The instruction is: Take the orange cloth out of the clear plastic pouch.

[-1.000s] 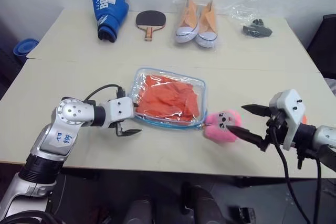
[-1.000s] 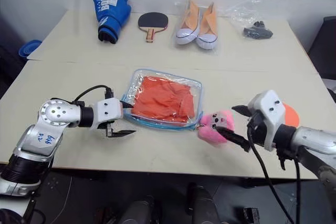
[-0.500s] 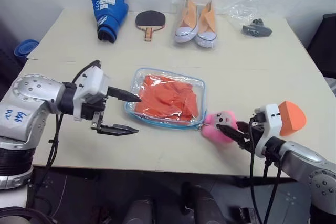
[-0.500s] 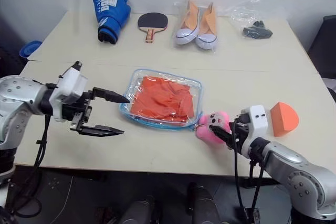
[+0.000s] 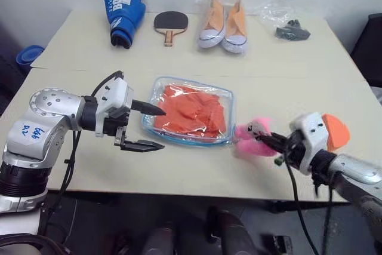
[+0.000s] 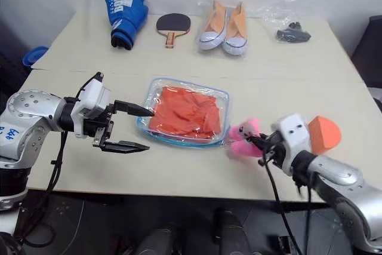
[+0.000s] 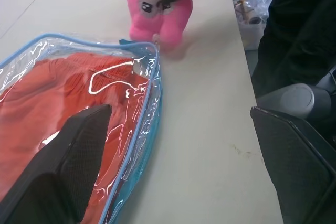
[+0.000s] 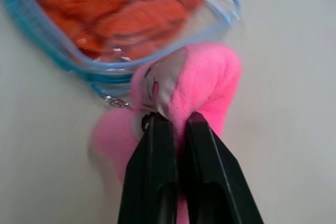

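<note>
head cameras first: the clear plastic pouch (image 5: 190, 111) lies flat mid-table, zipped edge in light blue, and the orange cloth (image 5: 192, 111) is all inside it, crumpled under glare that hides its folds. the left gripper (image 5: 147, 128) hangs with its jaws wide apart, the upper finger over the pouch's near end, the lower one over bare table (image 5: 280, 70). the right gripper (image 5: 270, 143) has its jaws pinched together on the pink plush charm (image 5: 250, 137), which sits blurred at the pouch's corner. just behind that wrist, an orange foam wedge (image 5: 335, 131) is half hidden. far from both jaws, along the back edge: a blue boxing glove (image 5: 124, 14), a table tennis paddle (image 5: 170, 24), orange sneakers (image 5: 224, 24) and a thin clear bag (image 5: 286, 21) with dark items hard to make out.

left wrist camera: one finger overlaps the cloth-filled pouch, the other stands over bare table; the pouch is cut off at the edge, and beyond it the charm is gripped by black fingertips.

right wrist camera: both fingers (image 8: 155, 171) clamp the charm's pink fluff; just past the tips, a small chain (image 8: 116, 101) joins the pouch corner, orange cloth blurred inside.
</note>
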Robot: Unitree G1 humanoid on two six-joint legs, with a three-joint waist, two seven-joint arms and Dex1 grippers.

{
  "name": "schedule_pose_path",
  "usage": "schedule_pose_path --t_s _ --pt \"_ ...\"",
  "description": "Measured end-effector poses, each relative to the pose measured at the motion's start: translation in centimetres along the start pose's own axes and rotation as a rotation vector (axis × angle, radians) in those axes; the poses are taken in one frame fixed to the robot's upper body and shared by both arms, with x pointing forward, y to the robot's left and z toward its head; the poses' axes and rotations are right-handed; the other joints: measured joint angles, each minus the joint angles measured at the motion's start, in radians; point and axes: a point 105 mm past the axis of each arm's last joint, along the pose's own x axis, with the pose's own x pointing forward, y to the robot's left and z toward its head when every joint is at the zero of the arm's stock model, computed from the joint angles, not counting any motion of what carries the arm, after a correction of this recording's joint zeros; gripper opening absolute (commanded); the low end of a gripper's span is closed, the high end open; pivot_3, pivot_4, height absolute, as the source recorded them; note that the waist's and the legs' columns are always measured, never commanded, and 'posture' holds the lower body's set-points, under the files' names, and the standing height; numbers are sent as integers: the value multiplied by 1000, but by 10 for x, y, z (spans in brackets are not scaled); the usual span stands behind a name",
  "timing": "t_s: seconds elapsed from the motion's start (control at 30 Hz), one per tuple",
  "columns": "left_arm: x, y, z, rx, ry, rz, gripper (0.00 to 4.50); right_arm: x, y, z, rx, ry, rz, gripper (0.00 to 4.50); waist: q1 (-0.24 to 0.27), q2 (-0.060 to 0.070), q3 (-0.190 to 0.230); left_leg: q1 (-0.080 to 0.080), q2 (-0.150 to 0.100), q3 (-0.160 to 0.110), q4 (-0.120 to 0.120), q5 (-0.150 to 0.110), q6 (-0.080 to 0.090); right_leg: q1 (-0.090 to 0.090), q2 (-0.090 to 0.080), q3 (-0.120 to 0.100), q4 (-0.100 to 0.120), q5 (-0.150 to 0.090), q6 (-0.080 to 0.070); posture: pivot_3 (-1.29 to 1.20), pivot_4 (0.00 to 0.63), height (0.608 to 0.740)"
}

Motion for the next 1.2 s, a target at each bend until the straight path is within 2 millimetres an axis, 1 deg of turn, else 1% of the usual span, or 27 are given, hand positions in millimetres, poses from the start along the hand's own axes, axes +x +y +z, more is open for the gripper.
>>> schedule_pose_path --t_s 0.03,0.1,0.2,0.27,0.33,0.4,0.47,0.53,0.57,0.67,0.77,0.87,0.97,1.07,1.1,1.13,1.2 --pt "1 0 0 -3 -3 0 4500 3 5 11 -117 -46 61 25 -3 -1 0 0 0 0 0 0 0 0 1 1 0 0 0 0 150 740" --pt "3 0 0 -6 -3 -4 4500 11 15 25 -268 -129 170 25 -7 -1 0 1 0 1 0 0 0 0 0 1 0 0 0 0 150 740" --pt "5 -1 -1 -8 -4 -9 4500 20 19 38 -449 -197 277 25 -8 0 0 0 0 0 1 0 -1 -1 0 0 1 0 0 0 150 740" --pt "5 -1 -1 -11 -4 -12 4500 26 16 44 -558 -217 315 25 -8 0 0 0 0 0 1 0 -1 -1 -1 -1 1 0 -1 0 150 740" --pt "6 -2 -1 -13 -4 -13 4500 28 14 41 -632 -207 357 25 -4 0 0 -1 0 0 1 0 -1 -1 -2 -2 0 0 -1 0 150 740" --pt "5 -2 -1 -22 -2 -11 4500 30 15 38 -648 -209 404 25 1 0 0 -1 0 -1 1 0 -1 -1 -3 -2 0 0 -1 0 150 740" --pt "4 -2 -2 -26 -3 -8 4500 34 16 44 -655 -242 419 25 0 0 0 -1 0 0 2 0 -1 -1 -3 -2 1 0 -1 0 150 740" --pt "4 -4 -3 -29 -3 -7 4500 43 26 51 -689 -293 476 25 -3 0 0 0 0 -1 2 0 -1 0 -4 -2 1 0 -1 0 150 740" --pt "4 -4 -4 -30 -2 -9 4500 47 33 51 -693 -313 505 25 -5 0 0 -1 1 -1 2 1 -1 0 -5 -2 1 0 -1 0 150 740" --pt "6 -6 -5 -33 -1 -12 4500 62 50 44 -689 -338 596 25 -9 0 0 -1 0 -1 2 1 -2 -1 -6 -3 2 0 -1 0 150 740" --pt "7 -7 -4 -24 0 -19 4500 74 58 43 -710 -351 642 25 -11 0 0 -1 0 -1 2 1 -2 0 -6 -3 2 0 -1 0 150 740" --pt "12 -10 -4 -17 1 -43 4500 85 63 45 -736 -357 661 875 -11 0 0 -1 0 -2 2 1 -2 0 -7 -3 2 0 -1 0 150 740" --pt "16 -12 -6 -21 0 -56 4500 94 61 39 -773 -336 643 1982 -10 0 0 -1 0 -2 2 1 -2 0 -7 -4 2 -1 -1 0 150 740" --pt "17 -12 -5 -22 -6 -62 4500 94 61 38 -789 -330 638 3002 -11 0 0 -1 0 -2 2 1 -2 0 -8 -4 2 -1 -1 0 150 740" --pt "18 -13 -6 -23 -6 -67 4500 94 62 37 -789 -328 640 3268 -11 0 0 -1 0 -2 2 1 -2 0 -8 -4 2 -1 -1 0 150 740" --pt "20 -14 -6 -26 -8 -80 4500 90 64 36 -794 -327 639 3637 -10 0 0 -1 0 -2 2 1 -2 0 -8 -4 2 -1 -1 0 150 740" --pt "25 -17 -8 -32 -15 -102 4500 87 66 35 -808 -326 634 3637 -10 0 0 -1 0 -2 3 1 -2 0 -8 -4 2 -1 -1 0 150 740"
